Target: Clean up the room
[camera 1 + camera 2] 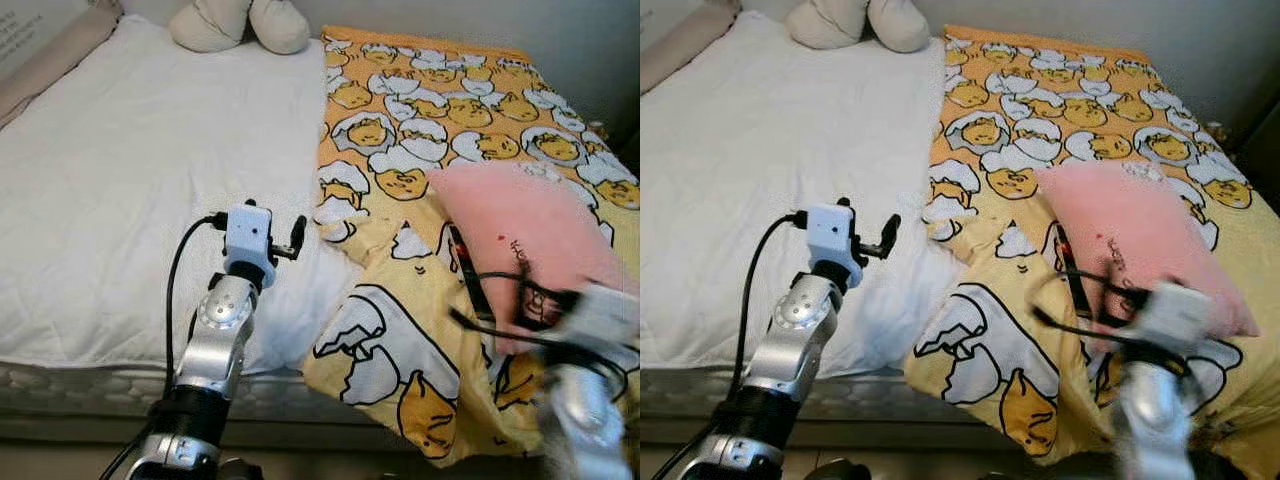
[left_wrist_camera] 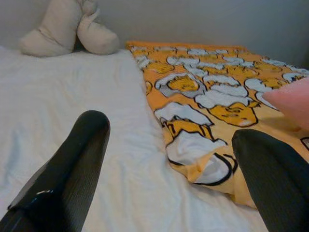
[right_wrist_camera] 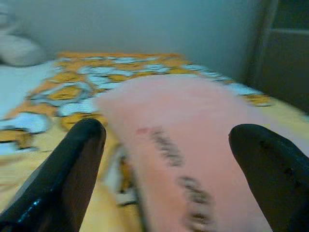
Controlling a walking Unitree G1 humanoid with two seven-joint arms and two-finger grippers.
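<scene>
A bed takes up the whole scene: a white sheet (image 1: 130,190) covers its left part, a yellow blanket (image 1: 420,130) printed with egg-yolk cartoon figures covers the right, and a cream plush toy (image 1: 240,22) sits at the head against the wall. On the blanket, toward the near right, lies a pink pillow (image 1: 530,235) with a small dark print on its near face, its near end resting on the rumpled, folded-back corner of the blanket that hangs over the bed's edge. The pillow should be light, soft and yielding, not fragile and not slippery; it will sag and fold if lifted by one corner, so a bite into a thick fold along its near edge looks the safest hold. The right gripper (image 3: 164,145) stands wide open with the pillow's near end just ahead, lying between the two fingers (image 3: 72,159) in the right wrist view; the picture is blurred, so whether the fingers already touch the fabric cannot be told. The left gripper (image 2: 169,159) is raised over the sheet beside the blanket's left edge, also spread wide and holding nothing, well apart from the pillow.
</scene>
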